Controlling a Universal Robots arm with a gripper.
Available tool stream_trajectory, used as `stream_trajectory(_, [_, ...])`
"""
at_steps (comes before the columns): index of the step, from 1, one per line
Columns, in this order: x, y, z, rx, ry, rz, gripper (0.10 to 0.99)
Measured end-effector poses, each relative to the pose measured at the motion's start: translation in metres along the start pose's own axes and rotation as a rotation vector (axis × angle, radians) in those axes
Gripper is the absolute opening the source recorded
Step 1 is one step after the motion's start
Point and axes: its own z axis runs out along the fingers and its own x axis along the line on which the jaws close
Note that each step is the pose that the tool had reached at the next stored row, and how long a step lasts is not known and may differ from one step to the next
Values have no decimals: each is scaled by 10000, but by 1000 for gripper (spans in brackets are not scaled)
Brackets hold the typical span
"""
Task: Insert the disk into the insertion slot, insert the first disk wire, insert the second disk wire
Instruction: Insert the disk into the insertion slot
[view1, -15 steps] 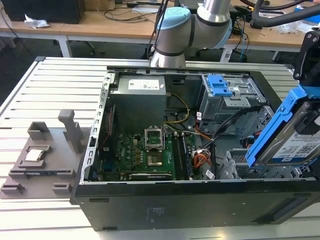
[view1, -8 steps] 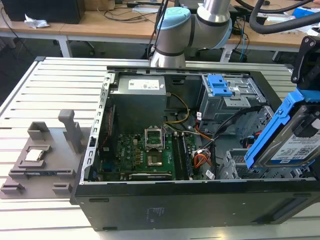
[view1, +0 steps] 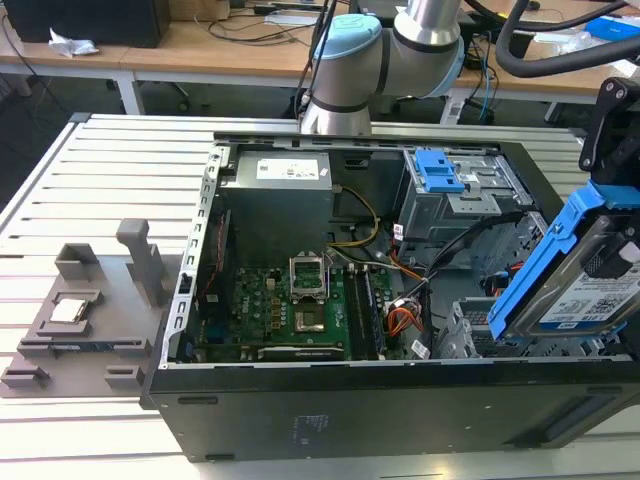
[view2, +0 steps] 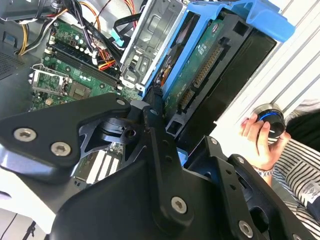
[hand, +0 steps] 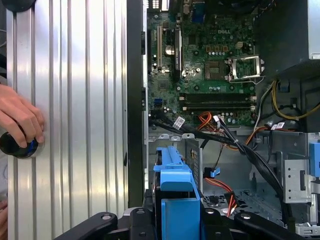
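Note:
My gripper (view1: 608, 255) is shut on the disk (view1: 585, 300), a silver drive with a white-and-blue label in a bright blue caddy. In the exterior view the disk hangs steeply tilted over the open case's near corner at that view's right. Its lower edge is just above the insertion slot (view1: 462, 332), a low grey perforated cage. In the second wrist view the disk (view2: 200, 65) stands on edge beside the cage wall (view2: 142, 50), with my black fingers (view2: 152, 125) on its sides. The first wrist view has the blue caddy (hand: 175, 200) over the cage (hand: 172, 142).
The taller grey cage with a blue latch (view1: 440, 175) stands behind the slot. Black and orange cables (view1: 405, 318) run between motherboard (view1: 285, 305) and cages. A person's hand (hand: 20, 120) rests on a round knob on the slatted table (view1: 110, 180). A grey fixture (view1: 85, 310) sits at the exterior view's left.

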Motion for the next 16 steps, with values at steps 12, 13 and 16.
stream_trajectory(12, [-86,40,76,3,-1,0,361])
stream_trajectory(13, [-119,59,77,3,-7,0,361])
stream_trajectory(16, [-198,63,86,4,-20,-1,361])
